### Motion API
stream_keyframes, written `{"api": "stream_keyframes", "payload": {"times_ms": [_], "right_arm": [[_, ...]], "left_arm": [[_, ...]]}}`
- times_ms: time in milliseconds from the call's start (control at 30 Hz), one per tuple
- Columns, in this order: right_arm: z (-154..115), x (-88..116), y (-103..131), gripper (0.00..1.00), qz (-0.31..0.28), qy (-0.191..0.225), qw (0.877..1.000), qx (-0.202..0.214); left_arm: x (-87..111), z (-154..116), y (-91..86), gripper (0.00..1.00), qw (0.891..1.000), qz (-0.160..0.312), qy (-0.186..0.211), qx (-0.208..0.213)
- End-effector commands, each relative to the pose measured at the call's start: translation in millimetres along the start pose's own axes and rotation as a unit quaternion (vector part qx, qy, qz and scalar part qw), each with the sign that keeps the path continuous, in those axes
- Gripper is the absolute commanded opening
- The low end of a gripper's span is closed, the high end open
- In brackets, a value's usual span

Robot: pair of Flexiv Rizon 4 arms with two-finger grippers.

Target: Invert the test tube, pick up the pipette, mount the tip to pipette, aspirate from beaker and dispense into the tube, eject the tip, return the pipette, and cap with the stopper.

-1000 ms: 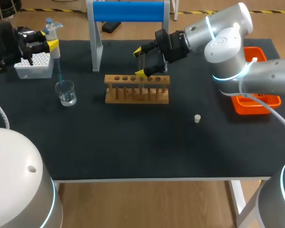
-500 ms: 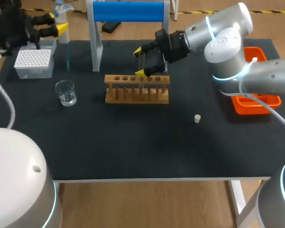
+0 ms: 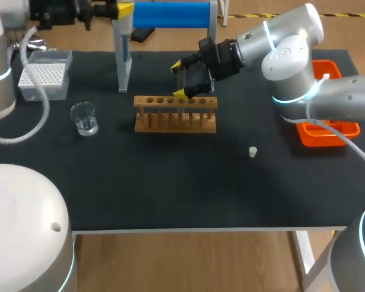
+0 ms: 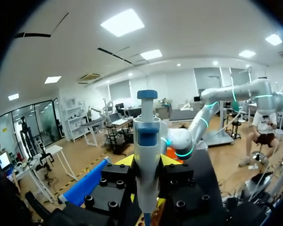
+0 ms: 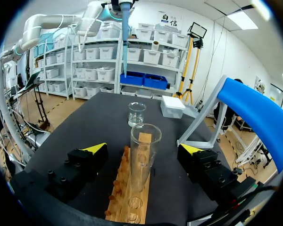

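Pipette, white-bodied with a blue plunger cap [image 4: 146, 136], is clamped upright in the left gripper [image 4: 147, 165], high beyond the table's far left by the blue-topped stand [image 3: 164, 13], probably to carry its blue tip [image 5: 125, 42] clear; small glass beaker [image 3: 84, 117] and white tip box [image 3: 44, 76] sit below; the right gripper [image 3: 184, 78] straddles the clear glass test tube [image 5: 144, 150] in the wooden rack [image 3: 175, 114], fingers spread, untouching; the stand's post may obstruct.

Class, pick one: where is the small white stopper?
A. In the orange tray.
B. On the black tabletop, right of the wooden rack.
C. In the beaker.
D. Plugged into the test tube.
B: the stopper lies alone on the tabletop, right of the rack.
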State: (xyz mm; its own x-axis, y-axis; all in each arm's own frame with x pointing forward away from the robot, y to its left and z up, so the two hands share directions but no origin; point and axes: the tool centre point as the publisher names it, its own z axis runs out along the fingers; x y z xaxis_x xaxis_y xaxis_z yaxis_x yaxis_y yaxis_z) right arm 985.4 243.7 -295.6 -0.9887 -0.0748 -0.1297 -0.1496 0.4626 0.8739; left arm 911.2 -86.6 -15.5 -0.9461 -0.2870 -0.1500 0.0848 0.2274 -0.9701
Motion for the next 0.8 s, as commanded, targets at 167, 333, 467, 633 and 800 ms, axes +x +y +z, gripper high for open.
{"api": "stream_keyframes", "payload": {"times_ms": [167,333,467,633,800], "right_arm": [[-1,0,0,1.0,0.0,0.0,1.0,0.001],[-1,0,0,1.0,0.0,0.0,1.0,0.001],[-1,0,0,1.0,0.0,0.0,1.0,0.001],[-1,0,0,1.0,0.0,0.0,1.0,0.001],[-1,0,0,1.0,0.0,0.0,1.0,0.001]], "left_arm": [[10.3,52,-20.5,0.0,0.999,-0.001,0.036,0.019],[16.4,70,-27.7,0.0,0.998,-0.005,0.051,0.026],[17.6,73,-28.7,0.0,0.998,-0.006,0.053,0.025],[17.6,73,-28.7,0.0,0.998,-0.006,0.053,0.025],[17.6,73,-28.7,0.0,0.998,-0.006,0.053,0.025]]}}
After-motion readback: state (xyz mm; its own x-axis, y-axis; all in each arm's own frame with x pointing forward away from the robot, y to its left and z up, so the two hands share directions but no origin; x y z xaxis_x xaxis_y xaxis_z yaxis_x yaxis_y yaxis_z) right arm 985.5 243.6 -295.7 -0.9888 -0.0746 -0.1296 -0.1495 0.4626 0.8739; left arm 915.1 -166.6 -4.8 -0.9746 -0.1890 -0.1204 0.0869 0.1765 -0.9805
